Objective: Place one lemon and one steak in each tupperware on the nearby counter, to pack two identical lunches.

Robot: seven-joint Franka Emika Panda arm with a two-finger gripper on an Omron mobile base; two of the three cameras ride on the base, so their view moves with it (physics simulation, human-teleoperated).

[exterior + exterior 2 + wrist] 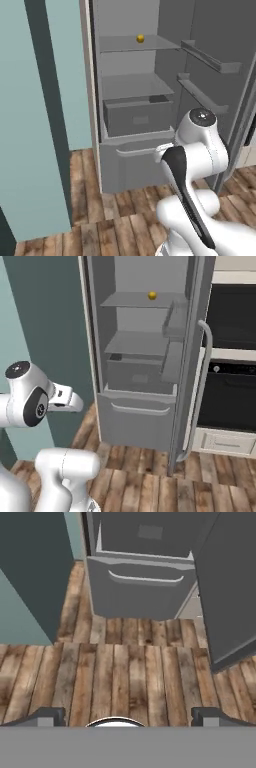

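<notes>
A small yellow lemon (140, 38) lies on the top shelf of the open fridge, and the same lemon (152, 295) appears in the right base view. My gripper (130, 718) points down at the wooden floor in front of the fridge, well below and short of the lemon. Its two dark fingertips (49, 717) stand far apart with nothing between them, so it is open. The steak, the tupperware and the counter are out of view.
The fridge (135, 95) stands open with grey shelves, a crisper drawer (137, 116) and a lower freezer drawer (140, 587). Its door (197, 356) swings out to the right. A black oven (232, 381) is beyond it. A teal panel (30, 125) stands on the left.
</notes>
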